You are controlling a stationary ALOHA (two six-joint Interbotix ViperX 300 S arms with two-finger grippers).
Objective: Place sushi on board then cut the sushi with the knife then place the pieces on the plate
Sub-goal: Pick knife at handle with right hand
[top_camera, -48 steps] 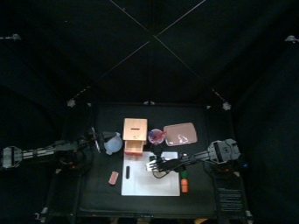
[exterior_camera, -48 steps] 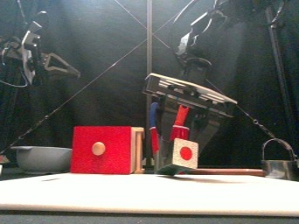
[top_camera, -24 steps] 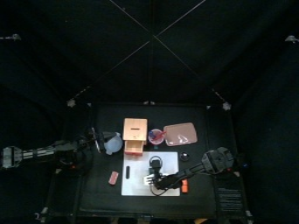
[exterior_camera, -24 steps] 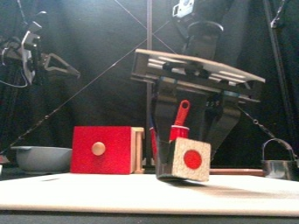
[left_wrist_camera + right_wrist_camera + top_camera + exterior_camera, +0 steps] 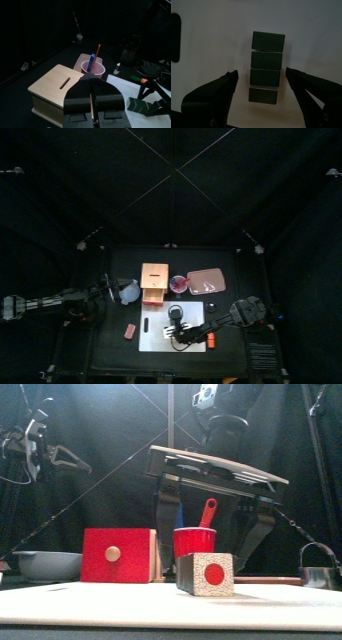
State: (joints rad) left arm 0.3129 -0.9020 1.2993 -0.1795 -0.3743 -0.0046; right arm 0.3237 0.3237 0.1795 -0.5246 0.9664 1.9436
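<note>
The dark green sushi roll (image 5: 266,66) lies flat on the white cutting board (image 5: 211,45), its blocks still joined. In the front view its end (image 5: 206,574) shows a red spot. My right gripper (image 5: 262,74) hangs open over it, one jaw on each side, touching nothing. From the front that gripper (image 5: 211,544) straddles the roll. Behind stands the red cup (image 5: 195,542) with a red knife handle (image 5: 207,512). The pink tray (image 5: 207,281) lies at the back right. My left gripper (image 5: 89,82) hovers shut and empty left of the wooden box (image 5: 57,85).
A blue-grey bowl (image 5: 50,564) sits at the left and a metal cutter (image 5: 318,569) at the right. A small red toy (image 5: 130,331) lies left of the board (image 5: 191,343), an orange one (image 5: 211,339) at its right edge.
My right gripper moved across the board and opened its jaws wider, and the tilted sushi roll came to lie flat. The left arm stayed still.
</note>
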